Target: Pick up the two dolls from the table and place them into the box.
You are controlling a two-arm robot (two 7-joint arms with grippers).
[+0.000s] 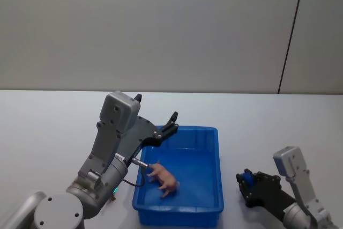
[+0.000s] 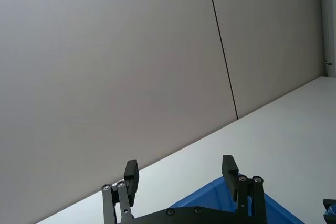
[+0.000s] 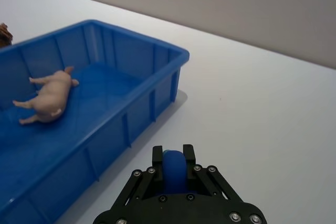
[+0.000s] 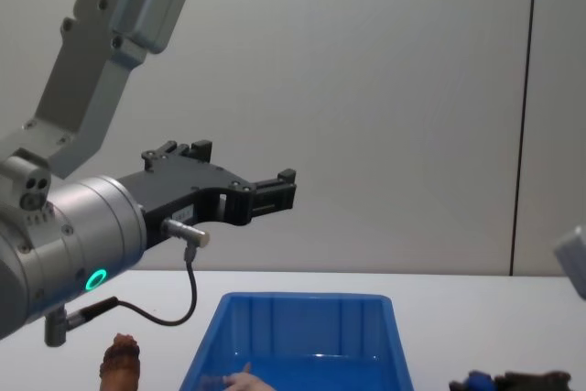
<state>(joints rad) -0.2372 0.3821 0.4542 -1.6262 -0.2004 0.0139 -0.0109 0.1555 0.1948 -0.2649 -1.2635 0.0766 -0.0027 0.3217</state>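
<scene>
The rough brown toy figure (image 4: 121, 361), on the worktop (image 1: 53, 122) left of the bright blue ribbed plastic bin (image 1: 187, 128), may topple if the left gripper (image 2: 180, 167), fingers spread empty high above, drops off-centre; the right gripper (image 3: 174, 153), fingers clamped on a rounded blue toy (image 3: 174, 171) beside the bin, could clip its rim.

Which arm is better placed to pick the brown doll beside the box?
Left. The left tool is open, on the brown doll's side; the right tool grips a blue thing beyond the box.
</scene>
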